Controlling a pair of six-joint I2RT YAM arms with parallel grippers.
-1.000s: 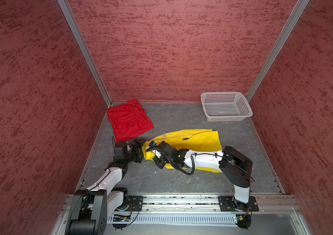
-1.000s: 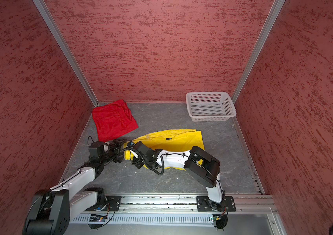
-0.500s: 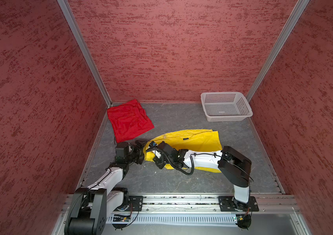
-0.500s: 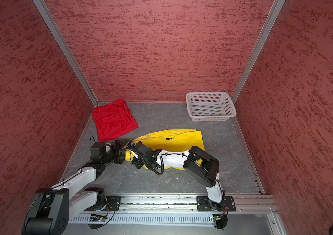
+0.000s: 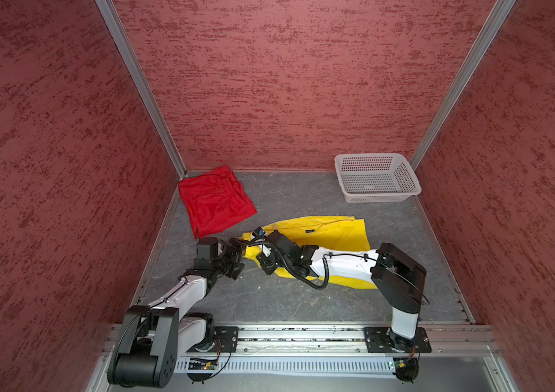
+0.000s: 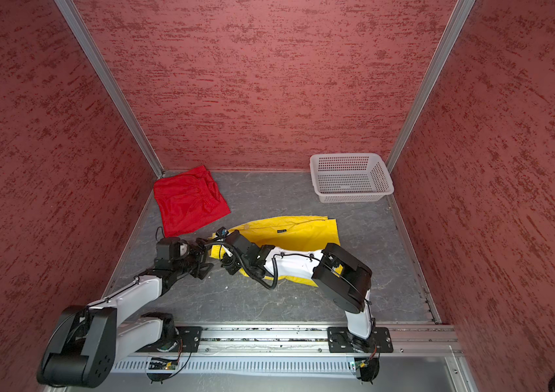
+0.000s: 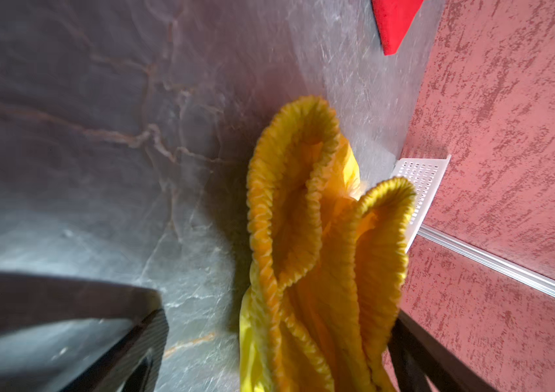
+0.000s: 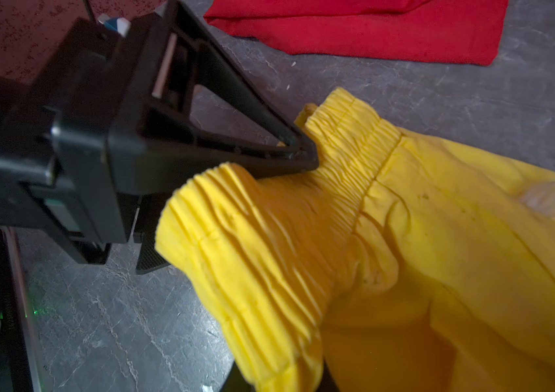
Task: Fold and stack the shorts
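The yellow shorts point(image 5: 332, 234) point(image 6: 303, 232) lie spread mid-floor. Their gathered waistband point(image 7: 303, 220) is bunched and lifted at the left end. My right gripper point(image 5: 258, 253) point(image 6: 226, 255) point(image 8: 276, 380) is shut on that waistband. My left gripper point(image 5: 239, 258) point(image 6: 207, 260) point(image 7: 276, 356) stands open, one finger point(image 7: 126, 339) on each side of the raised waistband, and one fingertip point(image 8: 300, 152) touches the fabric. The red shorts point(image 5: 215, 200) point(image 6: 188, 200) lie folded flat in the back left corner.
A white perforated basket point(image 5: 376, 176) point(image 6: 351, 176) sits in the back right corner. Red textured walls point(image 5: 269, 85) close in three sides. The two arms' metal base rail point(image 5: 303, 334) runs along the front edge of the grey floor point(image 5: 286, 298).
My left gripper has come down a little, closer around the yellow waistband. The right arm has lifted the waistband a little; the red shorts have stayed put.
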